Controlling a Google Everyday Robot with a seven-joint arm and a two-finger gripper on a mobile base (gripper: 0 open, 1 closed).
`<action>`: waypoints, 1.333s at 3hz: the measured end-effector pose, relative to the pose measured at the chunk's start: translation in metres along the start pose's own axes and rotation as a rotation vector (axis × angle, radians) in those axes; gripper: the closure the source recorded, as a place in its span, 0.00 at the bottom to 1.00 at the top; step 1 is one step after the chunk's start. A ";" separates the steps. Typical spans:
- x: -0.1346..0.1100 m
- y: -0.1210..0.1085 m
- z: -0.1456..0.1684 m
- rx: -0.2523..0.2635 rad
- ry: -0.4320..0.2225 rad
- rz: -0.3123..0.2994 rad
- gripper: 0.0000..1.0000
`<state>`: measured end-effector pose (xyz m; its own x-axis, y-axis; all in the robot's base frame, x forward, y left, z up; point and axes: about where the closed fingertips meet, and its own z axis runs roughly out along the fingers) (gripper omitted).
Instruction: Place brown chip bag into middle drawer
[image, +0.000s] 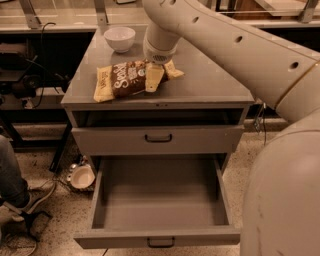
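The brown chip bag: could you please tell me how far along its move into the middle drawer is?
Done: the middle drawer stands pulled open and empty. In hand: the tool is down on the brown chip bag, which lies on the grey cabinet top; a grip cannot be confirmed. Left: lifting the bag, lowering it into the drawer and releasing.

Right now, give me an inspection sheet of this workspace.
Surface: grey cabinet top, holding the bag and a bowl.
Job's things: brown chip bag lying on the top; middle drawer pulled open, nothing seen inside.
Clutter: white bowl at the top's back left.
Grippers: gripper low over the bag's right half, contact unclear.
Cables: dark cable hanging left of the cabinet.
Surroundings: upper drawer shut; dish and a person's leg at floor left.
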<state>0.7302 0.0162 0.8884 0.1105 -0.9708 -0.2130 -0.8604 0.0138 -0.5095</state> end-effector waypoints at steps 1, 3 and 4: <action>-0.008 0.003 0.002 -0.014 -0.023 -0.018 0.48; 0.007 0.009 -0.035 0.006 -0.085 0.058 0.95; 0.076 0.024 -0.105 0.024 -0.098 0.232 1.00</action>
<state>0.6659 -0.0828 0.9477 -0.0399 -0.9133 -0.4053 -0.8566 0.2400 -0.4567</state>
